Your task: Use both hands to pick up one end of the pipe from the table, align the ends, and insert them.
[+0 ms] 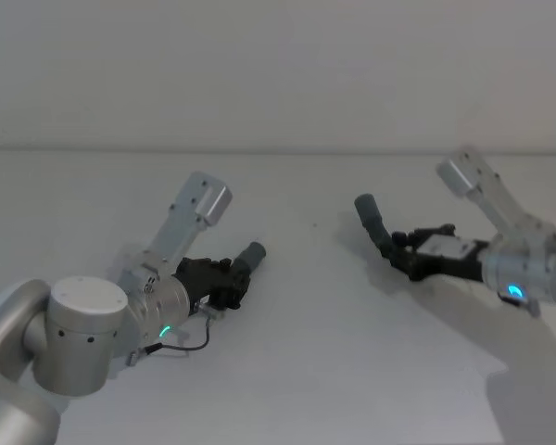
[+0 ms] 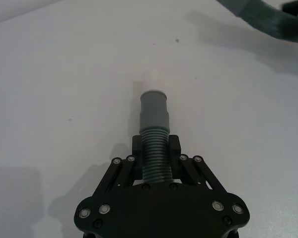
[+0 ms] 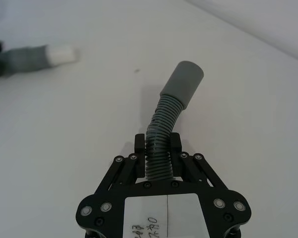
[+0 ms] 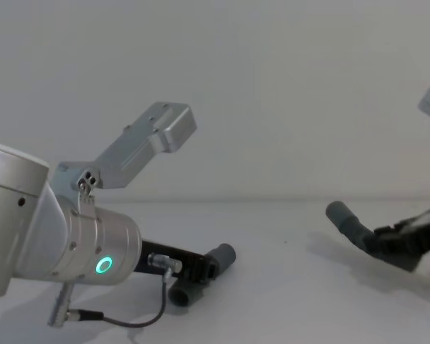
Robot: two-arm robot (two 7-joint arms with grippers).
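Observation:
My left gripper [image 1: 224,281] is shut on the ribbed part of the short pipe piece [image 2: 155,148]. Its grey cuff [image 2: 154,109] with a narrow white tip [image 2: 151,79] sticks out past the fingers. In the chest view this cuff [image 4: 222,256] points right and the piece's other end [image 4: 182,294] hangs below the gripper [image 4: 203,269]. My right gripper [image 1: 405,252] is shut on the longer ribbed piece [image 3: 160,134], whose wider smooth cuff [image 3: 184,82] bends up and leftward [image 1: 366,209]. The two ends are well apart over the white table [image 1: 296,371].
The table's far edge [image 1: 278,151] meets a plain wall. A thin black cable [image 1: 187,347] loops under my left wrist. Bare table [image 4: 287,301] lies between the two grippers.

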